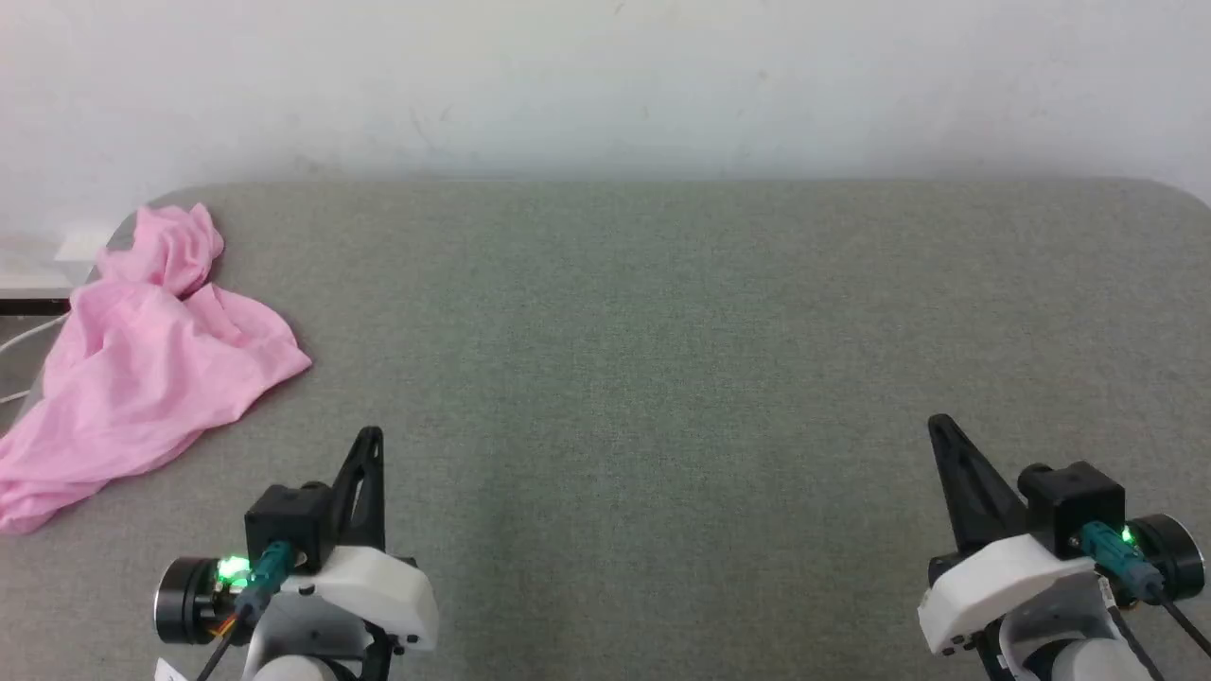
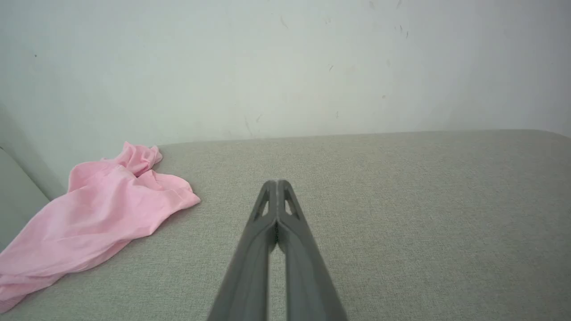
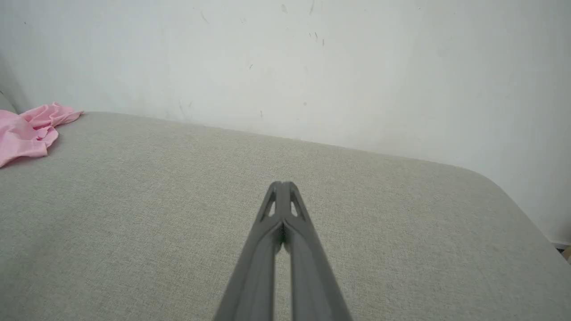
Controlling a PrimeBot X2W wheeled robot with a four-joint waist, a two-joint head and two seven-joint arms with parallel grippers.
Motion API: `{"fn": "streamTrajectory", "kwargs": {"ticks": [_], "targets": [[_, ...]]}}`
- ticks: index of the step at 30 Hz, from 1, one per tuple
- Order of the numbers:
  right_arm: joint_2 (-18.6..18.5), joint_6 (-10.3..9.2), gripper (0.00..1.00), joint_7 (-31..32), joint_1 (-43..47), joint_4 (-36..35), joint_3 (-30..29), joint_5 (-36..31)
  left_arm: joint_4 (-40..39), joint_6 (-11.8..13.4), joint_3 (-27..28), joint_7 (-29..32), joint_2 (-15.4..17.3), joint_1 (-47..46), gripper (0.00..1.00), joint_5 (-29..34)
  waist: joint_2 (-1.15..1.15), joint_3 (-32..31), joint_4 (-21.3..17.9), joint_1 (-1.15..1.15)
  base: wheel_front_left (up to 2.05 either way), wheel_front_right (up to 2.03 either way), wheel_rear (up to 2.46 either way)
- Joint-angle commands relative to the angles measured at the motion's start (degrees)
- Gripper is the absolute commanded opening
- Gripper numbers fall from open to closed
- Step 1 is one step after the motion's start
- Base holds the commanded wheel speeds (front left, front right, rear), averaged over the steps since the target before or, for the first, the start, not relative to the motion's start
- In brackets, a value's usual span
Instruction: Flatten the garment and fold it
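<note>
At the far left of the grey table (image 1: 662,312), the pink garment (image 1: 142,378) lies crumpled in a heap that reaches the table's left edge. It sits loose on the surface, inside no box or basket. We judge it thin, light and limp, likely to slide and bunch, so we would pinch a free corner, such as the one pointing toward the middle. Our left gripper (image 1: 371,438) hovers near it, fingers pressed together, empty. Our right gripper (image 1: 937,423), well apart, is likewise closed and empty.
</note>
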Motion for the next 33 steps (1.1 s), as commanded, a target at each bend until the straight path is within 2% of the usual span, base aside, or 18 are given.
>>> {"fn": "streamTrajectory", "kwargs": {"ticks": [1, 15, 16, 17, 18, 33], "targets": [[-0.1, -0.11, 0.0, 0.0, -0.7, -0.1, -0.1, -0.4, -0.3, 0.4, 0.2, 0.0, -0.1, 0.4, 0.0, 0.4, 0.0, 0.0, 0.0, 0.0, 0.0, 0.0, 0.0], [-0.1, -0.11, 0.0, 0.0, -0.7, -0.1, -0.1, -0.4, -0.3, 0.4, 0.2, 0.0, -0.1, 0.4, 0.0, 0.4, 0.0, 0.0, 0.0, 0.0, 0.0, 0.0, 0.0], [0.0, 0.0, 1.0, 0.0, 0.0, 0.0, 0.0, 0.0, 0.0, 0.0, 0.0, 0.0, 0.0, 0.0, 1.0, 0.0, 0.0, 0.0, 0.0, 0.0, 0.0, 0.0, 0.0], [0.0, 0.0, 0.0, 0.0, 0.0, 0.0, 0.0, 0.0, 0.0, 0.0, 0.0, 0.0, 0.0, 0.0, 0.0, 0.0, 0.0, 0.0, 0.0, 0.0, 0.0, 0.0, 0.0], [0.0, 0.01, 1.0, 0.0, 0.0, 0.0, 0.0, 0.0, 0.0, 0.0, -0.1, 0.0, 0.0, 0.0, 1.0, 0.0, 0.0, 0.0, 0.0, 0.0, 0.0, 0.0, 0.0], [0.0, 0.0, 1.0, -1.3, 0.0, 0.6, -0.1, 0.1, 1.7, 1.1, -1.5, -1.7, 0.0, -1.1, 1.0, -0.8, 0.0, 0.0, 1.8, 0.0, 0.0, 0.0, 0.0]]}}
